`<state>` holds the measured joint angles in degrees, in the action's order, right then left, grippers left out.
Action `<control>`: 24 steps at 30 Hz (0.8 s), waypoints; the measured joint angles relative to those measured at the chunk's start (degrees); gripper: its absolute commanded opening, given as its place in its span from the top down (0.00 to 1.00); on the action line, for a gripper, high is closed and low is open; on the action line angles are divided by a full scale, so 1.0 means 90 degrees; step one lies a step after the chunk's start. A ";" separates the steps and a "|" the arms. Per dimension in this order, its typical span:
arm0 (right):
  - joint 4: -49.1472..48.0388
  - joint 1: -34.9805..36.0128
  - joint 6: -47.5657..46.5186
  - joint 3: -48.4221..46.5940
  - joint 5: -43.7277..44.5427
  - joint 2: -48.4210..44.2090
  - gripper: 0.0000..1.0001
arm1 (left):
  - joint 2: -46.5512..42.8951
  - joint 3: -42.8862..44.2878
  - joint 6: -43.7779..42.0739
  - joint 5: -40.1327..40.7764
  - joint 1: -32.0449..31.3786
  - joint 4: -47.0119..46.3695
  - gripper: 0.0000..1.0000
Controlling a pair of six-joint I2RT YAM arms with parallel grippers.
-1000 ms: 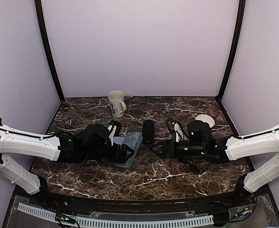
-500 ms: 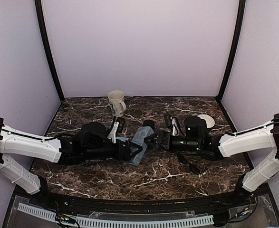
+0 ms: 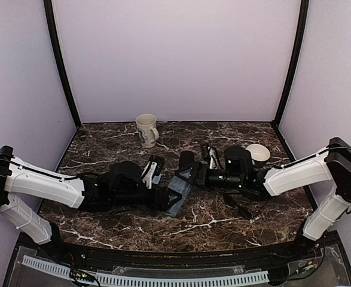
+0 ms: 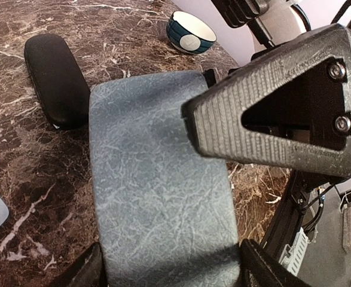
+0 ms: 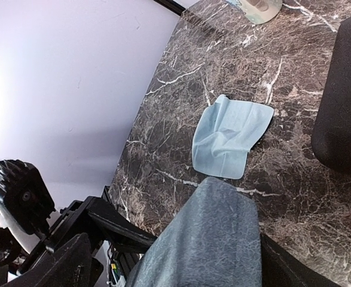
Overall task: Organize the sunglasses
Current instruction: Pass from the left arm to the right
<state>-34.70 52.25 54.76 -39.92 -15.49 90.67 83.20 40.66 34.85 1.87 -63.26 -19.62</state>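
The left fingers pinched one end and the right fingers were closing around the opposite end of the grey-blue case mid-counter, probably to brace it for opening, with the black case at its 1 o'clock and the sunglasses nowhere clearly visible.

The rectangular case sits between the fingers of the left end effector, and its other end lies within the right end effector, which faces it. The oblong case lies on the counter ahead and left of the left end effector, just beside the rectangular case's far corner. A cloth lies ahead of the right end effector and the bowl behind it. The mug stands well off to the left end effector's left.
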 measured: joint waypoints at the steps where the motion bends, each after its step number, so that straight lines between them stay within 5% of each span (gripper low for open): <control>1: 0.0002 0.0000 0.0000 -0.0005 -0.0002 0.0000 0.09 | 0.0022 0.0022 -0.0027 0.0051 -0.0017 0.0010 1.00; 2: 0.0002 0.0002 0.0002 -0.0019 -0.0002 0.0017 0.49 | 0.0046 0.0044 -0.0058 0.0090 -0.0034 0.0012 1.00; 3: 0.0000 0.0005 0.0019 -0.0044 -0.0007 0.0041 0.56 | 0.0078 0.0070 -0.0097 0.0138 -0.0049 0.0017 1.00; 8: 0.0194 0.0010 0.0500 -0.0124 0.0126 0.0189 0.68 | 0.0272 0.0189 -0.0338 0.0437 -0.0177 0.0175 1.00; 16: 0.0381 0.0034 0.0663 -0.0211 0.0250 0.0231 0.70 | 0.0391 0.0289 -0.0483 0.0712 -0.0253 0.0340 1.00; 18: 0.0437 0.0034 0.0636 -0.0243 0.0255 0.0231 0.70 | 0.0391 0.0289 -0.0493 0.0724 -0.0253 0.0345 0.88; 24: 0.0697 0.0034 0.0442 -0.0381 0.0294 0.0223 0.70 | 0.0459 0.0432 -0.0491 0.0724 -0.0253 0.0561 0.26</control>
<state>-28.42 52.56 58.74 -43.35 -12.84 92.68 87.33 44.56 30.44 8.38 -65.54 -14.57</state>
